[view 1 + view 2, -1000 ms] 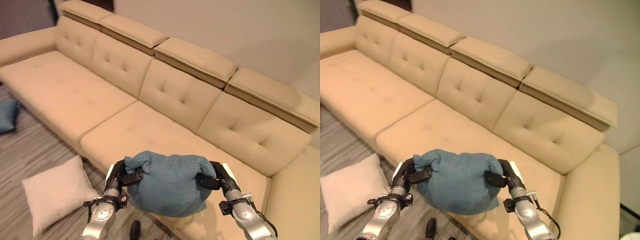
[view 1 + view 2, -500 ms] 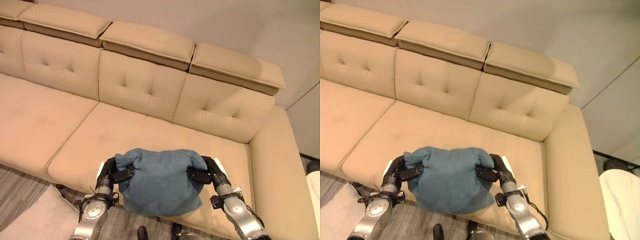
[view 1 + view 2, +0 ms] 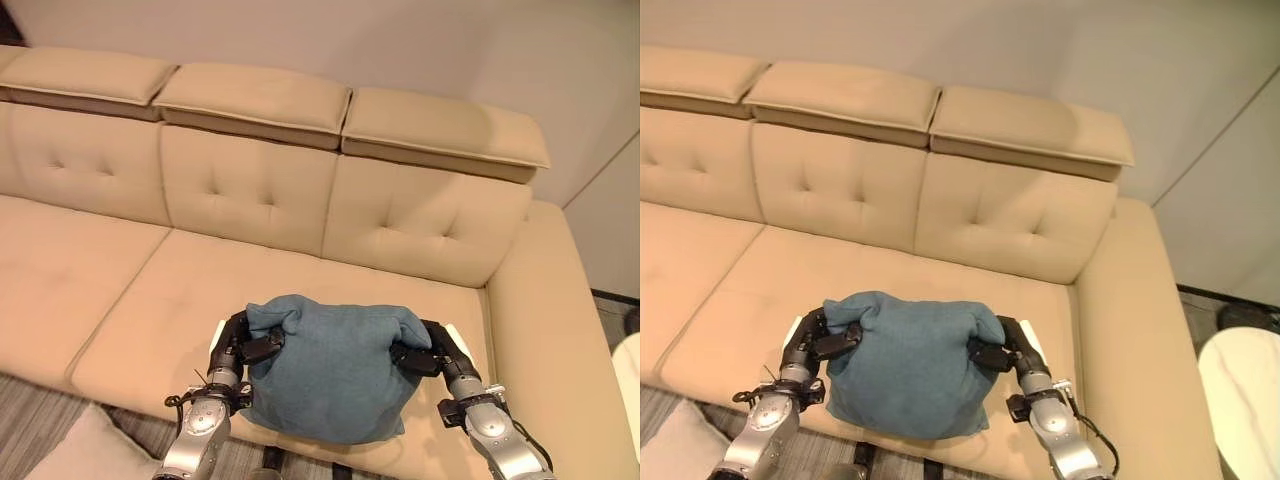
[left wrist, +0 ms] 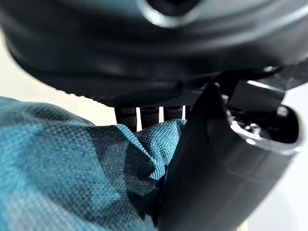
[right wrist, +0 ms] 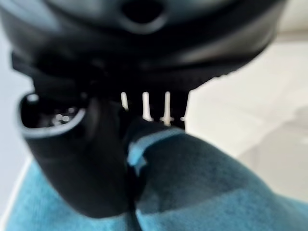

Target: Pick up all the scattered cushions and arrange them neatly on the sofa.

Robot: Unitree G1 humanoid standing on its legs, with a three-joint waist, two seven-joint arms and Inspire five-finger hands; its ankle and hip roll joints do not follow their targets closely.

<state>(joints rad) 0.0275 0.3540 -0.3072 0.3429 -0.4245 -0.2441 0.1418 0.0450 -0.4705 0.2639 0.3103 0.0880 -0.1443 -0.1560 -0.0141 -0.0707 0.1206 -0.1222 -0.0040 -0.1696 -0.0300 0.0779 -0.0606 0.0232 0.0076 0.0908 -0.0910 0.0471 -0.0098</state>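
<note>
Both hands pinch the blue cushion (image 3: 330, 370) by its upper corners, the left hand (image 3: 243, 345) and right hand (image 3: 428, 355) each with thumb and fingers closed on a bunched fold, holding it up in front of the beige sofa (image 3: 300, 200) over the front edge of its seat. The wrist views show the grip close up (thumb pressed against fingers (image 4: 144, 114) with cloth between). A white cushion (image 3: 675, 445) lies on the floor below the sofa's front. Since a second ago the camera has swung toward the sofa's right armrest; the grip is unchanged
</note>
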